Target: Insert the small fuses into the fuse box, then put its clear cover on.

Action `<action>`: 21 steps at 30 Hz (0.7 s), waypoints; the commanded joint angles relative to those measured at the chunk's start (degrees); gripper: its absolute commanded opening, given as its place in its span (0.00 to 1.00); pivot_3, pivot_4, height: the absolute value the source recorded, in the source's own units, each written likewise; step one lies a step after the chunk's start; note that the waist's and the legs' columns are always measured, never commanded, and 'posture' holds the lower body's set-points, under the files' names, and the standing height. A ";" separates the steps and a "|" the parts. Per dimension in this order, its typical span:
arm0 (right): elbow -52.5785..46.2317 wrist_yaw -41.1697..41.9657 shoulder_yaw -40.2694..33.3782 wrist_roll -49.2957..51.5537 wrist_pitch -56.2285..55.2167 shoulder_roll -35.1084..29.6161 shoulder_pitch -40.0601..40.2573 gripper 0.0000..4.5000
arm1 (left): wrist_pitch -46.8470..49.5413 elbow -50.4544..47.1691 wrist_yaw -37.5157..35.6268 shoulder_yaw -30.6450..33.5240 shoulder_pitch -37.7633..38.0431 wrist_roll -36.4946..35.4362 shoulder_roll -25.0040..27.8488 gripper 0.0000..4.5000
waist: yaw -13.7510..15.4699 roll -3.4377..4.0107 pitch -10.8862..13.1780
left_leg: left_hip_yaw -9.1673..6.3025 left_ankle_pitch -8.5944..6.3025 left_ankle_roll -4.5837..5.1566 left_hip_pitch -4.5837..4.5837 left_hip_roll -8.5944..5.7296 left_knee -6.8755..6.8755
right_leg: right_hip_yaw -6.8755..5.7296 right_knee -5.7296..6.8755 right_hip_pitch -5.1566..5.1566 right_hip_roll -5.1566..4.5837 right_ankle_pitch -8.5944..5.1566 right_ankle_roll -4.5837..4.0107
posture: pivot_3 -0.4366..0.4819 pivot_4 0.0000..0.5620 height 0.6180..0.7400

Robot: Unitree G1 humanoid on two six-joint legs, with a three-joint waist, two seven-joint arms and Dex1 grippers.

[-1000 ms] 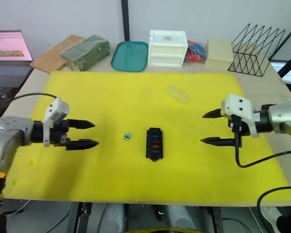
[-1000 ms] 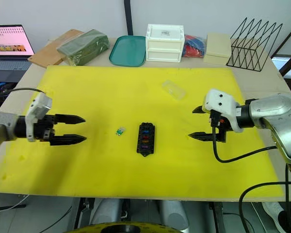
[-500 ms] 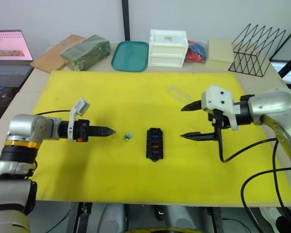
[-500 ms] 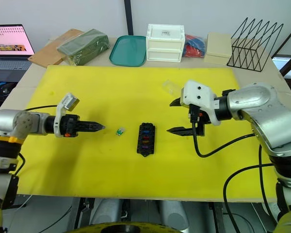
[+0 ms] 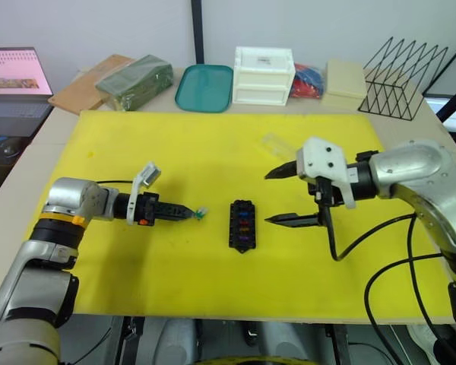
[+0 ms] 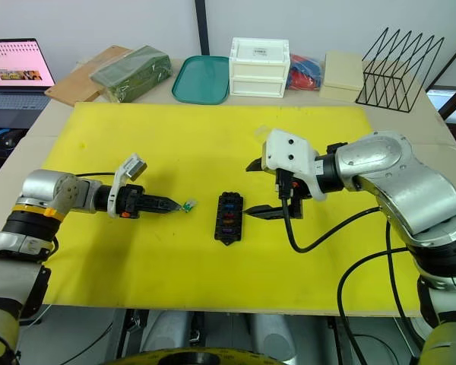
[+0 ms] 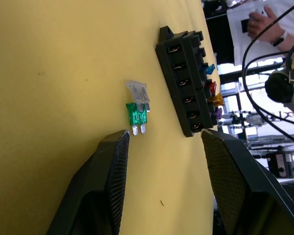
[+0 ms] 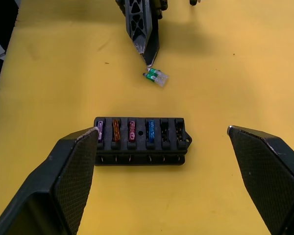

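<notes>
While my left hand point(image 7: 161, 147) is closing in on the green fuse point(image 7: 136, 114) lying beside the fuse box point(image 8: 139, 140), I'm judging it tiny, slippery: pinch its plastic head. My right hand point(image 8: 161, 181) is hovering spread.

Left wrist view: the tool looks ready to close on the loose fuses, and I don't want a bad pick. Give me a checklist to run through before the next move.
1. Left tool open: ok, its fingers stand apart.
2. Green fuse ahead of the gap, just past the fingertips: ok.
3. Only one fuse in line: not ok, a clear fuse lies against the green one.
4. Free slots in the fuse box: ok, four fuses seated, two slots look bare.
5. Right tool open and hovering to the right of the box, not touching it: ok.
6. Clear cover out of the way, farther back on the yellow mat: ok.
</notes>
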 commanded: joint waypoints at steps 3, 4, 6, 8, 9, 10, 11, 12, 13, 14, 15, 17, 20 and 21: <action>-2.17 -0.65 -1.22 0.61 0.16 -0.57 -0.33 1.00 | -2.06 1.52 -0.01 -0.80 -0.69 1.96 -1.71 0.56 | 0.07 0.01 -0.01 | 0.00 0.00 0.00 0.00 -0.01 0.01 | 0.00 0.00 0.01 -0.01 0.00 0.00 | 0.48 0.27 1.00; -2.17 -0.72 -1.13 0.47 0.20 -0.63 -0.36 1.00 | -2.31 1.80 0.17 -0.71 -0.83 2.14 -2.29 0.56 | 0.13 0.01 -0.01 | 0.00 0.00 0.00 0.00 -0.01 0.02 | 0.00 0.00 0.01 -0.01 0.00 0.00 | 0.48 0.27 1.00; -2.25 -0.82 -0.96 0.27 0.21 -0.73 -0.40 1.00 | -2.85 2.20 0.40 -0.65 -1.01 2.51 -3.16 0.56 | 0.25 0.01 -0.01 | 0.00 0.00 0.00 0.00 -0.02 0.03 | -0.01 0.00 0.05 -0.03 0.00 0.00 | 0.48 0.27 1.00; -2.44 -0.92 -0.84 0.19 0.24 -0.75 -0.44 1.00 | -3.21 2.61 0.48 -0.64 -1.17 2.90 -3.86 0.56 | 0.31 0.01 -0.01 | 0.00 0.00 0.00 0.00 -0.04 0.06 | -0.03 -0.01 0.09 -0.05 0.00 0.00 | 0.48 0.27 1.00; -2.52 -1.02 -0.78 0.17 0.32 -0.73 -0.48 1.00 | -3.47 3.01 0.53 -0.64 -1.27 3.22 -4.25 0.56 | 0.31 0.01 -0.01 | 0.00 0.00 0.00 0.00 -0.05 0.07 | -0.04 -0.01 0.11 -0.07 0.00 0.01 | 0.48 0.27 1.00; -2.63 -1.13 -0.74 0.20 0.45 -0.71 -0.51 1.00 | -3.63 3.25 0.50 -0.62 -1.31 3.44 -4.45 0.56 | 0.32 0.01 -0.02 | 0.00 0.00 0.00 0.00 -0.06 0.08 | -0.04 -0.01 0.12 -0.07 0.00 0.01 | 0.48 0.27 1.00; -2.80 -1.30 -0.68 0.20 0.57 -0.64 -0.55 1.00 | -3.78 3.53 0.43 -0.60 -1.34 3.62 -4.62 0.56 | 0.32 0.01 -0.02 | -0.01 0.00 0.00 0.01 -0.06 0.08 | -0.05 -0.01 0.13 -0.07 0.00 0.01 | 0.48 0.27 1.00; -2.94 -1.52 -0.63 0.25 0.80 -0.53 -0.66 1.00 | -3.87 3.75 0.28 -0.62 -1.32 3.70 -4.71 0.56 | 0.32 0.01 -0.02 | -0.02 0.00 0.00 0.01 -0.06 0.09 | -0.05 -0.01 0.15 -0.08 0.00 0.01 | 0.48 0.27 1.00; -2.99 -1.68 -0.62 0.28 0.95 -0.45 -0.74 1.00 | -3.87 4.01 0.14 -0.65 -1.33 3.76 -4.87 0.56 | 0.31 0.01 -0.02 | -0.02 0.00 0.00 0.02 -0.06 0.10 | -0.07 -0.01 0.18 -0.08 0.00 0.01 | 0.48 0.27 1.00; -3.03 -1.79 -0.62 0.28 0.99 -0.44 -0.77 1.00 | -4.08 4.17 0.02 -0.76 -1.24 3.92 -5.01 0.56 | 0.30 0.01 -0.02 | -0.03 0.00 0.00 0.04 -0.06 0.11 | -0.09 -0.02 0.21 -0.08 0.00 0.01 | 0.48 0.27 1.00; -3.05 -1.87 -0.62 0.28 1.04 -0.47 -0.80 1.00 | -4.16 4.25 -0.08 -0.83 -1.14 4.01 -5.10 0.56 | 0.30 0.01 -0.02 | -0.03 0.00 0.00 0.05 -0.06 0.11 | -0.09 -0.02 0.23 -0.08 0.00 0.01 | 0.48 0.27 1.00; -3.07 -1.94 -0.61 0.32 1.07 -0.55 -0.79 1.00 | -4.30 4.28 -0.22 -0.88 -0.99 4.20 -5.23 0.56 | 0.30 0.01 -0.02 | -0.04 0.00 0.00 0.06 -0.07 0.12 | -0.10 -0.02 0.24 -0.08 0.00 0.01 | 0.48 0.27 1.00; -3.13 -2.05 -0.54 0.37 1.22 -0.61 -0.91 1.00 | -4.83 4.03 -0.37 -1.01 -0.36 4.64 -5.40 0.44 | 0.27 0.01 -0.02 | -0.05 0.00 0.00 0.05 -0.07 0.12 | -0.12 -0.02 0.25 -0.09 0.00 0.01 | 0.48 0.27 1.00; -3.13 -2.07 -0.50 0.37 1.31 -0.62 -1.00 1.00 | -5.03 4.04 -0.40 -1.01 -0.15 4.80 -5.44 0.36 | 0.24 0.01 -0.02 | -0.06 0.00 0.00 0.05 -0.07 0.13 | -0.12 -0.02 0.25 -0.09 0.00 0.01 | 0.48 0.27 1.00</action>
